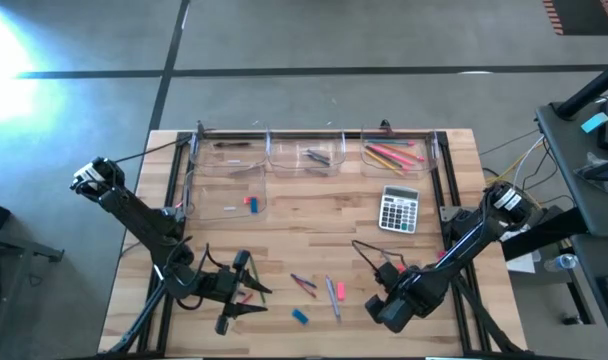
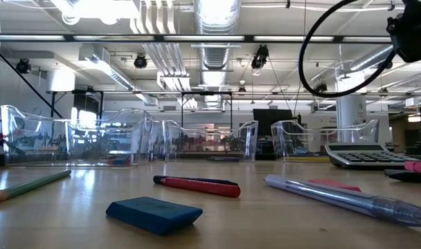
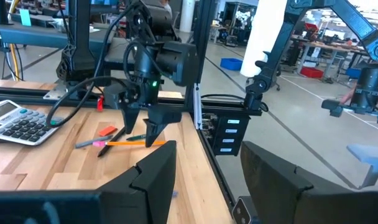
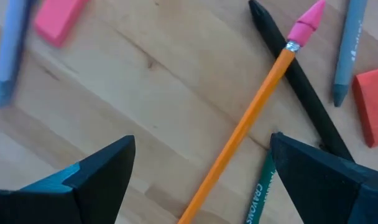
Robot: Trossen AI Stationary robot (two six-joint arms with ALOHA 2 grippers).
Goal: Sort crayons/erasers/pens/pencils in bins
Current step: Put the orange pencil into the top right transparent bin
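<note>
An orange pencil [image 4: 251, 118] with a pink cap lies flat on the table near the right front, across a black pen [image 4: 301, 87] and beside a green crayon [image 4: 258, 193]. My right gripper [image 4: 201, 149] is open and points down just above it, one finger on each side, touching nothing; this also shows in the left wrist view [image 3: 142, 127]. My left gripper [image 1: 239, 292] is open and empty, high over the table's front left. A blue eraser [image 1: 300, 316] and a pink eraser [image 1: 341, 291] lie on the table. Clear bins [image 1: 304, 155] stand along the far edge.
A grey calculator [image 1: 398, 209] lies right of centre. One far bin holds pencils [image 1: 392, 155]; a nearer left bin [image 1: 224, 195] holds a pink and a blue bit. Pens [image 1: 332, 295] and a red stick [image 2: 196, 185] lie at centre front, a green pencil [image 2: 30, 185] to the left.
</note>
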